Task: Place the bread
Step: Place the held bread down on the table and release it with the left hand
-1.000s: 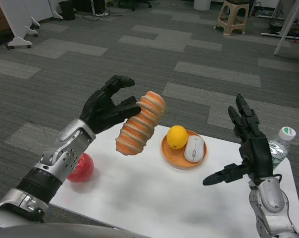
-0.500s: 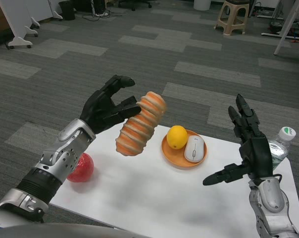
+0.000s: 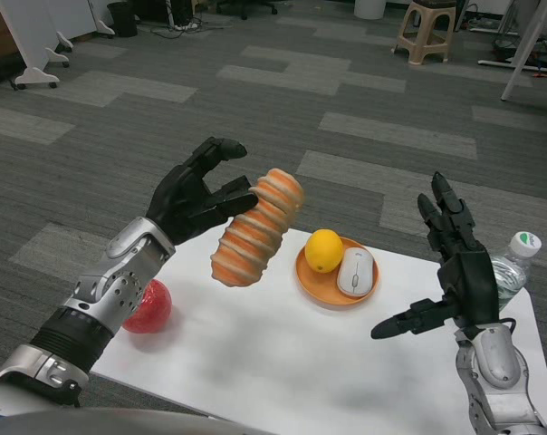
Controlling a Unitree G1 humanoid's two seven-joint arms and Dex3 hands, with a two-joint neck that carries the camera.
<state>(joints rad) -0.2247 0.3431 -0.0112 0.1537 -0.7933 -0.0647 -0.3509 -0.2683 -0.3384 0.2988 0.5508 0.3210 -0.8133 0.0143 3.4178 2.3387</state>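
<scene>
A long ridged orange-and-cream bread loaf hangs tilted in the air above the table's far left part. My left hand holds it from its left side, fingers against the loaf. Just to the right of the loaf an orange plate carries a yellow lemon and a white computer mouse. My right hand is raised over the table's right side, fingers spread, holding nothing.
A red apple lies at the white table's left edge beside my left forearm. A clear water bottle with a white cap stands at the far right, behind my right hand. Grey carpet floor lies beyond the table.
</scene>
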